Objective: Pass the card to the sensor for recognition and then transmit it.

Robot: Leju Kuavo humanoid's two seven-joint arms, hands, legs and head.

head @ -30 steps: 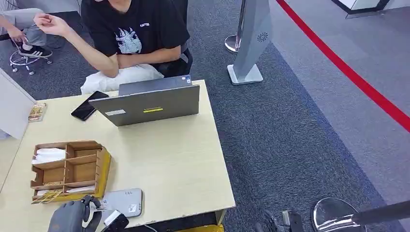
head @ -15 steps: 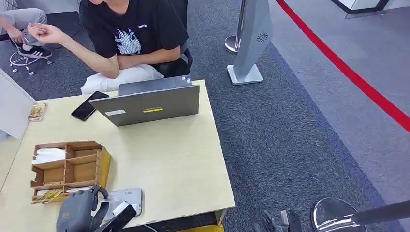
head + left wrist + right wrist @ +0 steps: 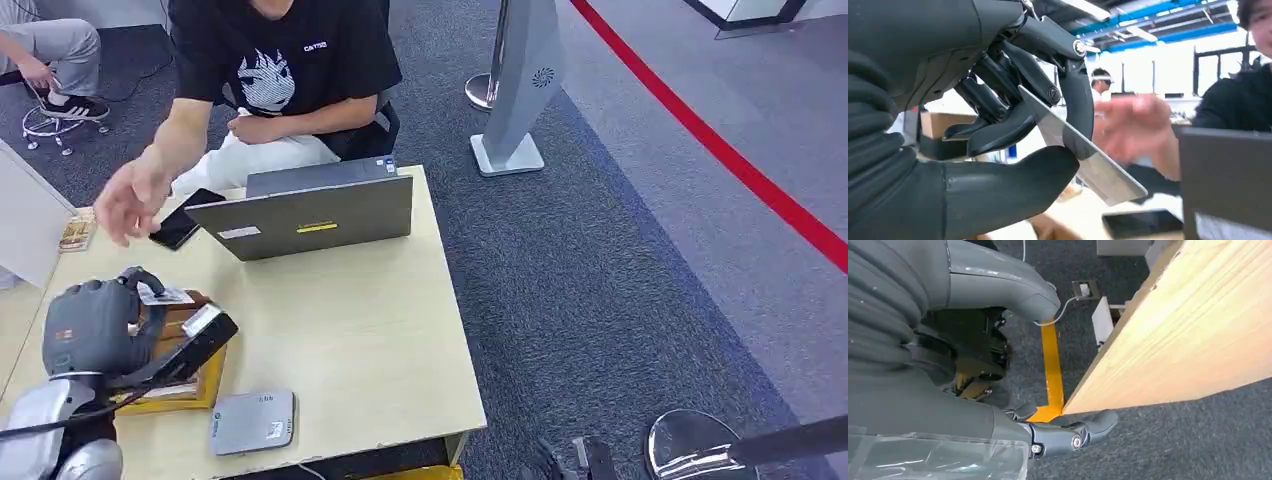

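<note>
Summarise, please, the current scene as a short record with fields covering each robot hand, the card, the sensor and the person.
left robot hand: raised above the wooden organiser, pinching the card
card: held between thumb and fingers, tilted
right robot hand: hangs beside the table edge, holds nothing, fingers' spread unclear
sensor: grey flat pad near the table's front edge
person's hand: reaching over the table toward the card, not touching it
laptop: in front of the person

Card (image 3: 1083, 155): thin, flat, pale, with print on its face, pinched between my left hand's (image 3: 95, 325) thumb and fingers (image 3: 1075, 110) above the wooden organizer (image 3: 190, 385), tilted. Sensor (image 3: 252, 422): flat grey rounded pad lying near the table's (image 3: 360, 330) front edge, apart from the card.
</note>
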